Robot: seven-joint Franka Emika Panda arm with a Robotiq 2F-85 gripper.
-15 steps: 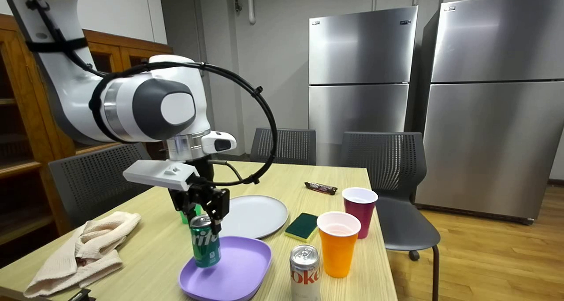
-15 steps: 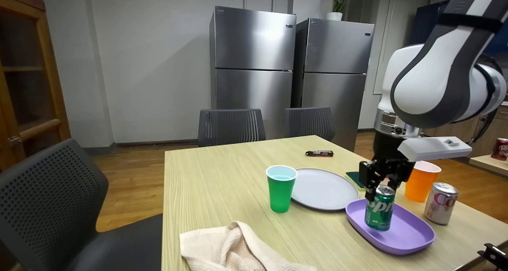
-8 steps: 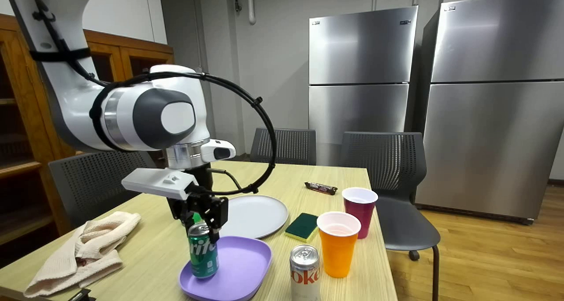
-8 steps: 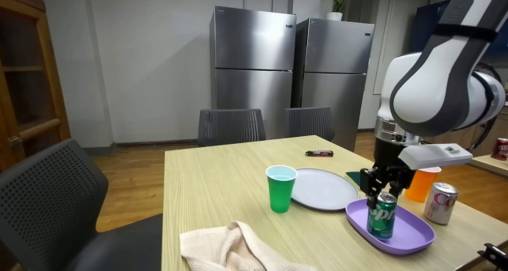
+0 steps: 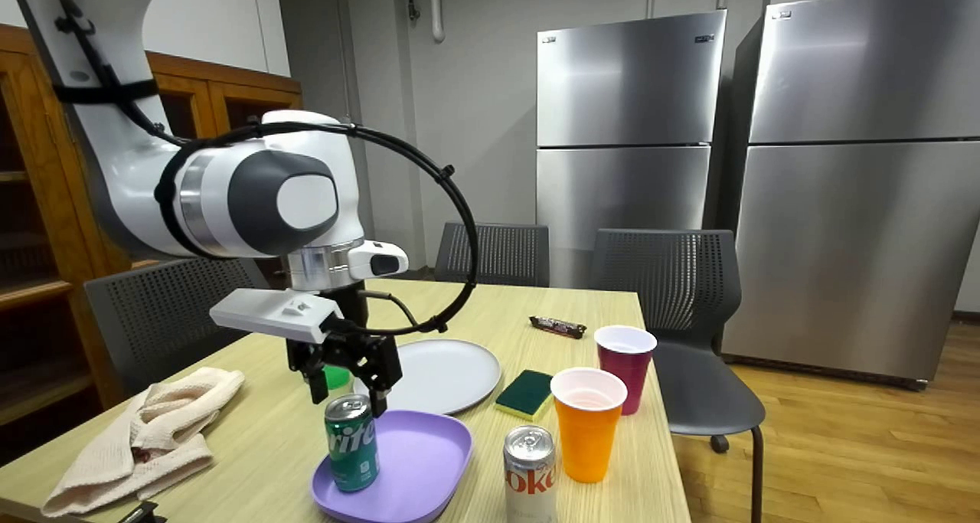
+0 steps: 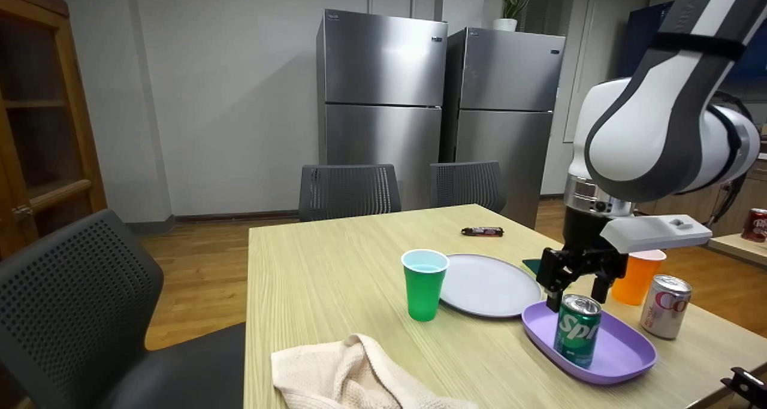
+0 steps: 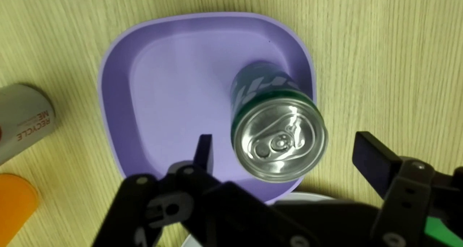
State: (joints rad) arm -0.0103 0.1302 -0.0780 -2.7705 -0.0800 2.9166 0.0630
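Observation:
A green Sprite can (image 5: 352, 452) stands on the purple plate (image 5: 419, 462), close to one side of its rim; both exterior views show it. My gripper (image 6: 576, 301) is just above, its jaws spread wide on either side of the can's top. Seen from the wrist, the silver lid of the Sprite can (image 7: 280, 142) lies between the black fingers (image 7: 376, 160), with a visible gap on each side. Nothing is held. Behind the gripper, a green cup (image 5: 334, 376) is partly hidden in an exterior view.
A Diet Coke can (image 5: 530, 477) and an orange cup (image 5: 588, 439) stand beside the purple plate. Farther back are a maroon cup (image 5: 628, 370), a sponge (image 5: 527, 394), a grey plate (image 5: 452, 374) and a wrapped bar (image 5: 557, 327). A beige towel (image 6: 359, 373) lies crumpled near the table edge.
The can has come down onto the purple plate with the gripper. Since half a second ago the jaws have spread away from the can and the arm has barely moved.

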